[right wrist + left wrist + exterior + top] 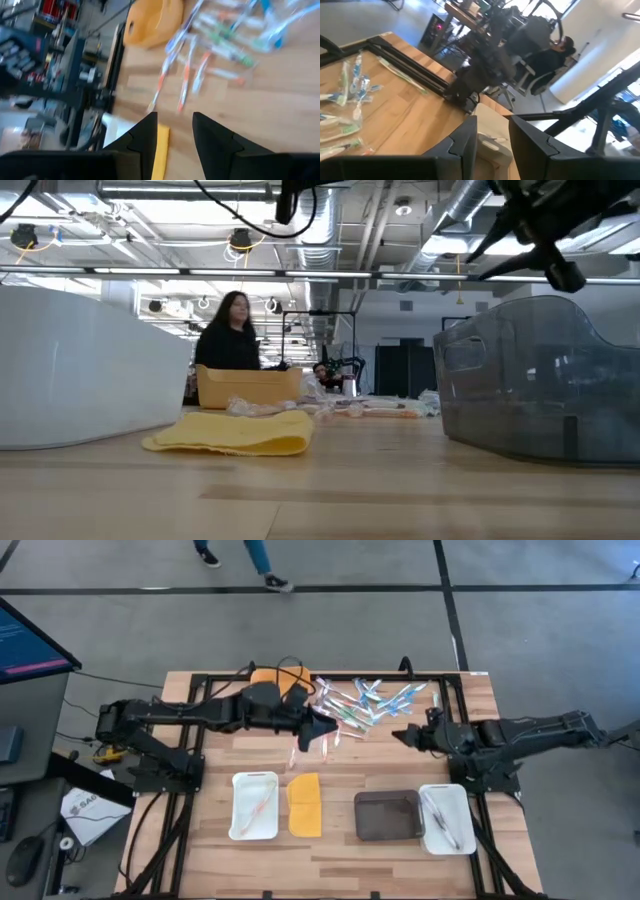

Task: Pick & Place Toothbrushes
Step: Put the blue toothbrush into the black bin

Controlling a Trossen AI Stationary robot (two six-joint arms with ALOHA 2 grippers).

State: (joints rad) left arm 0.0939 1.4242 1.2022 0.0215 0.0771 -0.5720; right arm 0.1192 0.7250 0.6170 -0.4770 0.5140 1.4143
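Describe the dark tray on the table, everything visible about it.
The dark tray is a smoky, see-through plastic container, rectangular with rounded corners and a raised wall; the low view shows that wall as tall and curved. It sits upright on the wooden table near its front edge, between the flat yellow-orange cloth and a white tray close beside it on its right. It looks empty. Neither claw touches it.

Grey floor (520, 630) with dark seams; exposed ducts (470, 210) overhead; person (228, 332) seated beyond; monitor (25, 640) beside table.
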